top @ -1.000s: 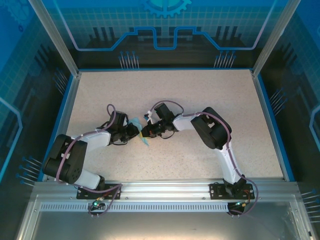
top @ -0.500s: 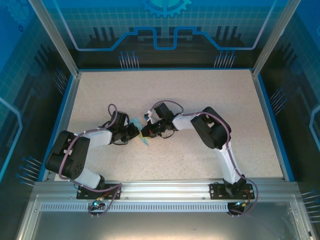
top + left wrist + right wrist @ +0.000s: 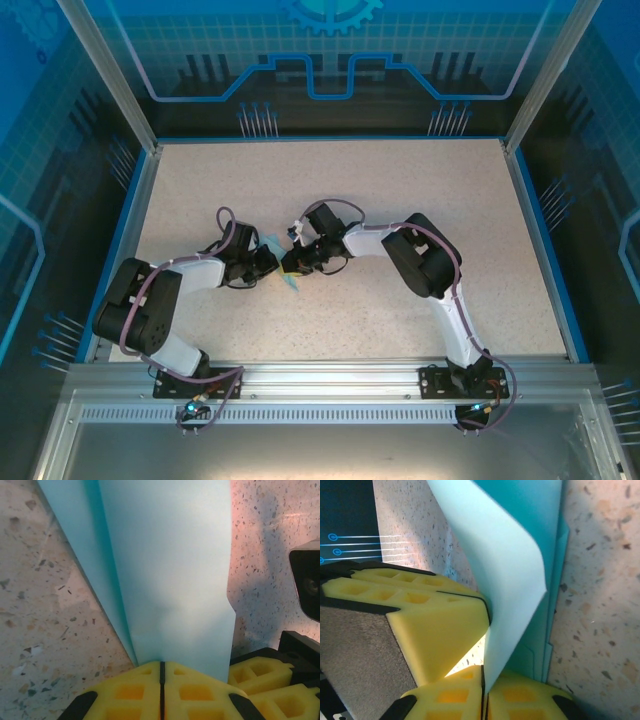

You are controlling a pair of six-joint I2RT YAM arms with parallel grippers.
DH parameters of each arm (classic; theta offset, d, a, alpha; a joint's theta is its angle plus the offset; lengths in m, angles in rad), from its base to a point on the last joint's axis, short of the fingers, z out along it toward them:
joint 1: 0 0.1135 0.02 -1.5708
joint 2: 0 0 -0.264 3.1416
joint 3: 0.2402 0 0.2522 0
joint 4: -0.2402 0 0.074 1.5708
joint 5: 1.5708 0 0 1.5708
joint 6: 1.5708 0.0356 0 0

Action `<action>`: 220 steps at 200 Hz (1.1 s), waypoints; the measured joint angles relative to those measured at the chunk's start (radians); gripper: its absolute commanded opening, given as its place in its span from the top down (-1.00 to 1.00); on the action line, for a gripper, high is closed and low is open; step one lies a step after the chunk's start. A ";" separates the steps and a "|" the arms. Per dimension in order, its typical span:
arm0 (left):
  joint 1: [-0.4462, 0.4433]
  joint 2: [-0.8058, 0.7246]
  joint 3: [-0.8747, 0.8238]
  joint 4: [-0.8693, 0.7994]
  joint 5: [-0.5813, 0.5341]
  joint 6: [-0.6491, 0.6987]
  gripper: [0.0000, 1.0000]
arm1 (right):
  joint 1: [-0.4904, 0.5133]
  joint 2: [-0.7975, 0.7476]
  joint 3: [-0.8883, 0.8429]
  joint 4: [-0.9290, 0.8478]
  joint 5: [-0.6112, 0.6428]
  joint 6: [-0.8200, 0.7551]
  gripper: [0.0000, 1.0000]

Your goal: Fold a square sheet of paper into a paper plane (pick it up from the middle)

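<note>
Where the two arms meet near the middle of the table [image 3: 420,190], the folded light blue paper [image 3: 170,570] sits between their tips. The left claw [image 3: 161,677] has its yellow pads pressed together on the paper's near edge. The right claw [image 3: 484,687] is likewise closed, with a curled flap of the sheet running into the seam between its pads.

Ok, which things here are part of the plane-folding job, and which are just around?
Job: folded blue paper; left gripper and right gripper, both pinching it.
Not the job: speckled table; aluminium rail at the near edge; blue printed wall panels.
</note>
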 measured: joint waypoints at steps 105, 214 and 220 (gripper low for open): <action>0.001 0.021 0.003 0.025 0.000 -0.042 0.88 | 0.009 -0.081 0.004 -0.153 0.072 -0.153 0.58; 0.000 0.037 0.030 0.004 0.000 -0.060 0.88 | 0.027 -0.082 0.017 -0.240 0.151 -0.236 0.86; 0.000 0.037 0.031 0.000 0.000 -0.060 0.87 | 0.027 -0.082 0.017 -0.240 0.150 -0.233 0.88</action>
